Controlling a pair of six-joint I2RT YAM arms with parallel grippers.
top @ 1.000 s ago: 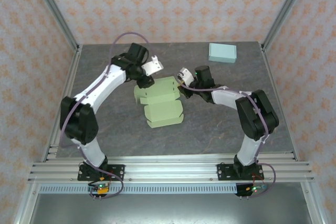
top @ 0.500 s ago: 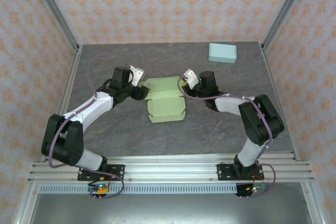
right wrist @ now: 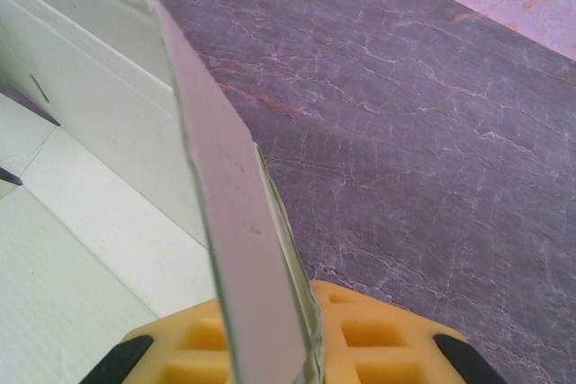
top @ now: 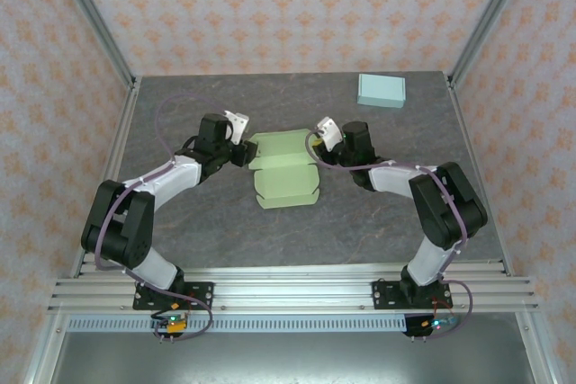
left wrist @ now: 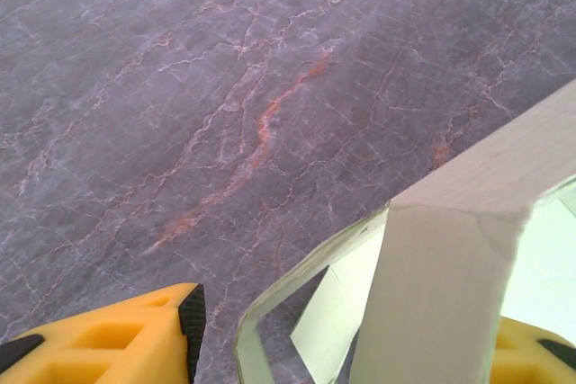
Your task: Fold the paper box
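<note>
**Walls flanked on both sides, fold not yet closed**

Both arms are at the pale green paper box (top: 286, 182), which lies open near the middle of the dark grey marbled counter (top: 180, 222), its far half flanked by the two tools. The left end effector (top: 243, 148) sits at the box's left edge and the right end effector (top: 317, 143) at its right edge, facing each other across the carton.

In the left wrist view, the yellow fingers (left wrist: 135, 339) stand apart with a raised paper side flap (left wrist: 450, 285) between them. There is a visible gap on the near-left side, so nothing is clamped there yet. In the right wrist view, a thin upright wall (right wrist: 234, 222) rises straight out of the yellow finger block (right wrist: 378, 348). Whether that wall is pinched or merely resting against a finger, I cannot tell.

My read is that this is the wall-raising step, with the side panels being stood up and the lid half waiting flat toward the robot. The next move calls for both sides to press inward together, evenly, so the thin card creases on its score lines rather than buckling. The left fingers likely need to close first.

A small light blue closed box (top: 382, 90) sits well apart at the far right.
</note>
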